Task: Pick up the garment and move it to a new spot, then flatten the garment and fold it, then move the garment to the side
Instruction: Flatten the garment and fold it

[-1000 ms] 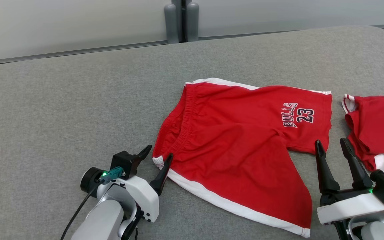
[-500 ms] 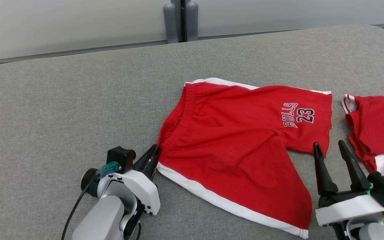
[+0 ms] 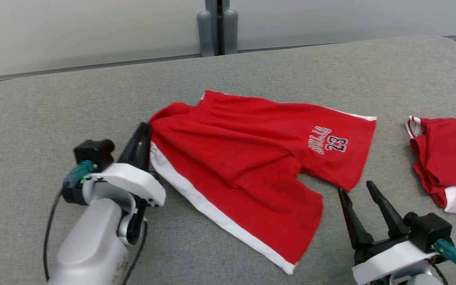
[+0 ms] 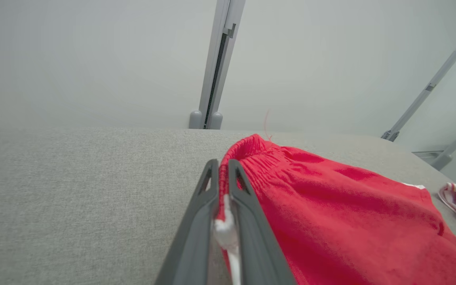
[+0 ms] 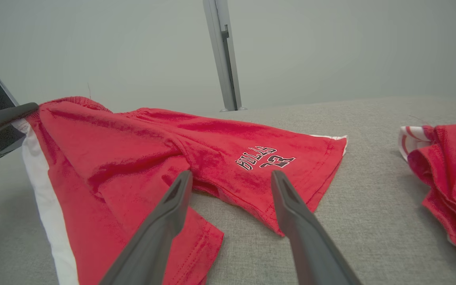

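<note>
My left tool (image 3: 144,128) pinches the shorts (image 3: 251,158) at a waistband corner, raised off the counter (image 3: 54,99), presumably to drag them; the rest lies mid-counter. My right tool (image 3: 354,187) hovers spread beside the leg hem.

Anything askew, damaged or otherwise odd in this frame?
Nothing damaged. The red shorts lie rumpled and skewed on the grey surface, one waistband corner pinched in the shut left gripper. A second red garment sits crumpled at the right, its white label showing. The right gripper is open, holding nothing.
</note>
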### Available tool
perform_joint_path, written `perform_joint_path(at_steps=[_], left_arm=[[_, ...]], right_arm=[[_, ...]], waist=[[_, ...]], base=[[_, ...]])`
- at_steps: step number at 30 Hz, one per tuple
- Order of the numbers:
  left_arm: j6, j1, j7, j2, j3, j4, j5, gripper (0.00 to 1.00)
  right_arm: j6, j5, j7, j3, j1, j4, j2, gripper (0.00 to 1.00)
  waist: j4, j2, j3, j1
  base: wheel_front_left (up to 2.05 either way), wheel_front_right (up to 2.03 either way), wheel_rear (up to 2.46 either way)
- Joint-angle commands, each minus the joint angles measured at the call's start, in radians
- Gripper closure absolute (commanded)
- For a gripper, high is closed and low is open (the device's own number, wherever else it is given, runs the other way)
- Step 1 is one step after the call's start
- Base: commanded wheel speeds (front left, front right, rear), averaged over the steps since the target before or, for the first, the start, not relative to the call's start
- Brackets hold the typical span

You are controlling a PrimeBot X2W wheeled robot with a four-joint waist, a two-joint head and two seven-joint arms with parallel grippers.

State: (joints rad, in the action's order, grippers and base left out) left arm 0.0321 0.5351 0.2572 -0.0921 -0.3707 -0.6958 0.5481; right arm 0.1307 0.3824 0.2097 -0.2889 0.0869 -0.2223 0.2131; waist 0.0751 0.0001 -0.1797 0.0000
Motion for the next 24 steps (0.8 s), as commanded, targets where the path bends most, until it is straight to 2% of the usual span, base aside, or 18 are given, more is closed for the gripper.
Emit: perform_joint_path(at_steps=[1, 7, 10, 11, 12, 13, 20, 24], left_arm=[[-0.012, 0.019, 0.007, -0.014, 0.021, 0.002, 0.010, 1.00], [-0.070, 0.015, 0.009, -0.037, 0.135, 0.024, -0.005, 1.00], [-0.059, -0.030, 0.008, -0.031, 0.153, -0.017, -0.019, 1.00], [-0.056, -0.030, 0.008, -0.032, 0.151, -0.028, -0.026, 0.91], [-0.056, -0.029, 0.009, -0.035, 0.153, -0.033, -0.033, 0.15], [-0.059, -0.033, 0.009, -0.034, 0.158, -0.032, -0.040, 0.00], [-0.059, -0.092, 0.009, -0.026, 0.244, 0.101, -0.094, 0.00], [-0.049, -0.175, 0.009, -0.010, 0.300, 0.227, -0.151, 0.00]], right_arm=[[0.000, 0.005, -0.004, -0.008, 0.002, -0.002, 0.004, 0.00], [0.000, 0.007, 0.002, -0.032, 0.018, -0.015, 0.001, 0.00], [0.000, 0.007, 0.005, -0.035, 0.023, -0.023, 0.002, 0.00], [0.000, 0.008, 0.005, -0.035, 0.025, -0.025, 0.001, 0.00], [0.000, 0.008, 0.006, -0.036, 0.026, -0.026, 0.002, 0.00], [0.000, 0.007, 0.007, -0.037, 0.027, -0.028, 0.003, 0.00], [0.000, 0.004, 0.014, -0.050, 0.018, -0.030, 0.002, 0.00], [0.000, 0.010, 0.005, -0.066, -0.002, -0.036, 0.001, 0.00]], waist=[[-0.003, -0.0001, 0.001, 0.0000], [-0.018, -0.0001, 0.007, 0.0000], [-0.031, -0.0001, 0.012, 0.0000], [-0.035, -0.0001, 0.014, 0.0000], [-0.040, -0.0001, 0.015, 0.0000], [-0.046, -0.0001, 0.017, 0.0000], [-0.091, -0.0001, 0.038, 0.0000], [-0.126, -0.0001, 0.057, 0.0000]], base=[[0.00, 0.00, 0.00], [0.00, 0.00, 0.00], [0.00, 0.00, 0.00], [0.00, 0.00, 0.00], [0.00, 0.00, 0.00], [0.00, 0.00, 0.00], [0.00, 0.00, 0.00], [0.00, 0.00, 0.00]])
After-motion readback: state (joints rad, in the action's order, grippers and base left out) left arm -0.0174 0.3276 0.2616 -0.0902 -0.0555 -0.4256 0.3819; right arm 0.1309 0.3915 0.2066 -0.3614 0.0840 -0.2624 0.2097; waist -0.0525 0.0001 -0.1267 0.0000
